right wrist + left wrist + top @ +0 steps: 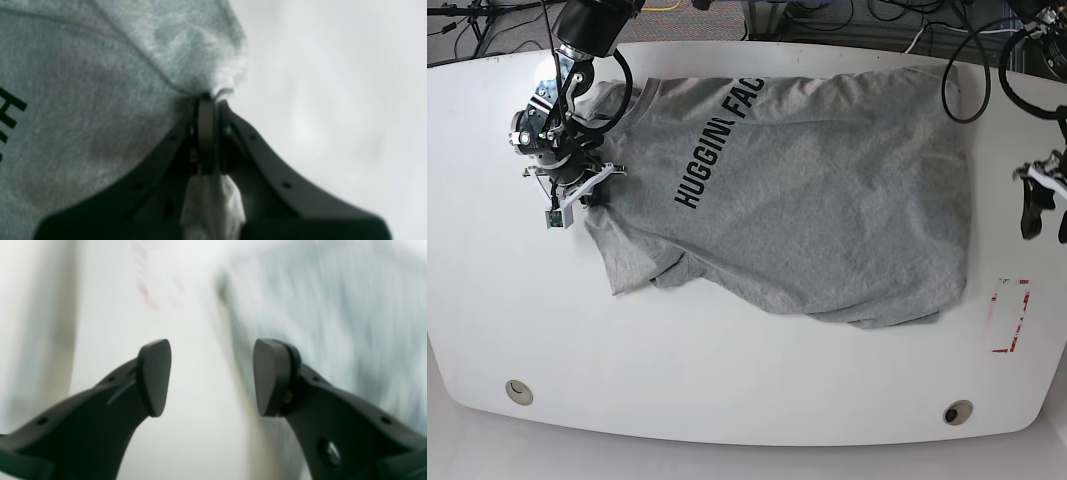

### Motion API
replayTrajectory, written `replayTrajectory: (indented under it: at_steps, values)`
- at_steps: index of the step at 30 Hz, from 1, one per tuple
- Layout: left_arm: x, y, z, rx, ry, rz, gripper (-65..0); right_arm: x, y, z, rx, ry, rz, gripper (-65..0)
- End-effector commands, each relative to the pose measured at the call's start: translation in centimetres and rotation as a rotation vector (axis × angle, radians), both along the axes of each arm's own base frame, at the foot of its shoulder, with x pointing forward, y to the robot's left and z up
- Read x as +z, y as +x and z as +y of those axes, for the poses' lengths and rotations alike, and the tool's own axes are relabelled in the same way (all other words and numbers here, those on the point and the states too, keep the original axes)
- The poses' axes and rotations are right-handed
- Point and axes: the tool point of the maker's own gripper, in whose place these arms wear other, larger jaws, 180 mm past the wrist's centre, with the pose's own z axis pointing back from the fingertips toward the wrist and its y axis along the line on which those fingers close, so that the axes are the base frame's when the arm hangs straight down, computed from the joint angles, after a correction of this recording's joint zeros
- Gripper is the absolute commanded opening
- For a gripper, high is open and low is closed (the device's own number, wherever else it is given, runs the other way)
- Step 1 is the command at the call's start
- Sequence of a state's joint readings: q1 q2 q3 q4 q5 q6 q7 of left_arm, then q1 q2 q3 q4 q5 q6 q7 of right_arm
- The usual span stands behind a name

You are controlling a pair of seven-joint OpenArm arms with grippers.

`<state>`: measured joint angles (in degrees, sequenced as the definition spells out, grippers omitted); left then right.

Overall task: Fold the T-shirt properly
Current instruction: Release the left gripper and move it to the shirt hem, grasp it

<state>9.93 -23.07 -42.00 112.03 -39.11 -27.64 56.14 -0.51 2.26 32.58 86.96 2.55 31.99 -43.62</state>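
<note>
T-shirt [827, 200]: grey, with black lettering across the chest, lying spread over the middle of the tabletop [727, 370]; collar end toward the left of the base view, hem toward the right. The lower edge is rumpled, with a fold near the bottom left.

Lettering [712, 150]: black capitals running diagonally up the shirt (only part of the wording can be read).

Right hand [207, 100]: closed tight on the T-shirt, a pinch of grey cloth gathered between the two dark fingers, with a tuft of it showing below the pads. In the base view it sits at the shirt's left edge, near the collar and sleeve.

Left hand [212, 376]: open, the two dark fingers standing well apart with nothing between them. In the base view it hangs at the far right edge of the tabletop, apart from the shirt's hem.

Left wrist view: badly blurred; pale tabletop beneath the fingers and grey cloth to the right, no finer detail to be had.

Red outline [1010, 315]: a small rectangular marking on the tabletop, lower right, just beside the shirt's bottom right corner.

Tabletop: white, rounded corners, two small round fittings near the front edge.
</note>
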Motion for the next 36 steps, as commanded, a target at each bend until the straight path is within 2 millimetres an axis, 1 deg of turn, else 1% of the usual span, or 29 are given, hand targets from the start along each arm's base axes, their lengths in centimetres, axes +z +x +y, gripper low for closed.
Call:
replayTrajectory:
  at_steps: [1, 4, 6, 7, 12, 17, 20, 24, 26, 28, 31, 32, 33, 36]
  values:
    - [1.8, 2.9, -0.4, 0.001, -0.045, -0.069, -28.1, 1.6, 1.2, -0.5, 0.006, -0.020, -0.056, -63.6]
    - [1.8, 6.1, -0.4, 0.039, -0.091, -0.073, -27.9, 1.9, 1.3, -0.5, 0.008, -0.025, -0.064, -63.6]
    - [1.1, 7.8, 0.1, 0.073, -0.104, -0.051, -27.9, 2.3, 1.4, -0.5, 0.008, -0.031, -0.075, -63.6]
    - [0.5, 9.1, 0.4, 0.092, -0.111, -0.028, -27.9, 2.4, 1.4, -0.5, 0.009, -0.032, -0.078, -63.6]
    - [-2.0, 13.6, 0.8, 0.147, -0.180, 0.028, -27.9, 2.3, 1.2, -0.5, 0.009, -0.036, -0.074, -63.6]
    - [-4.5, 16.5, 1.5, 0.197, -0.227, 0.056, -27.8, 2.3, 1.1, -0.5, 0.009, -0.036, -0.073, -63.6]
    - [-6.3, 18.1, 0.9, 0.186, -0.232, 0.084, -27.8, 2.3, 1.1, -0.5, 0.009, -0.036, -0.073, -63.6]
    - [-8.2, 19.8, -0.7, 0.151, -0.242, 0.113, -27.8, 2.3, 1.1, -0.6, 0.009, -0.037, -0.072, -63.6]
    - [-9.7, 20.3, -1.4, 0.142, -0.253, 0.139, -27.8, 2.3, 1.1, -0.7, 0.008, -0.038, -0.072, -63.6]
    - [-10.8, 20.6, -1.7, 0.142, -0.265, 0.148, -27.8, 2.3, 1.1, -0.7, 0.008, -0.038, -0.072, -63.6]
    - [-12.3, 21.0, -2.4, 0.141, -0.283, 0.160, -27.8, 2.3, 1.1, -0.7, 0.008, -0.038, -0.072, -63.6]
    - [-12.5, 21.2, -2.7, 0.139, -0.293, 0.155, -27.8, 2.3, 1.1, -0.7, 0.008, -0.038, -0.072, -63.6]
    - [-13.0, 21.2, -3.0, 0.141, -0.303, 0.156, -27.8, 2.3, 1.1, -0.7, 0.007, -0.037, -0.073, -63.6]
    - [-14.3, 20.8, -3.1, 0.154, -0.315, 0.171, -27.6, 2.3, 1.1, -0.6, 0.007, -0.035, -0.072, -63.6]
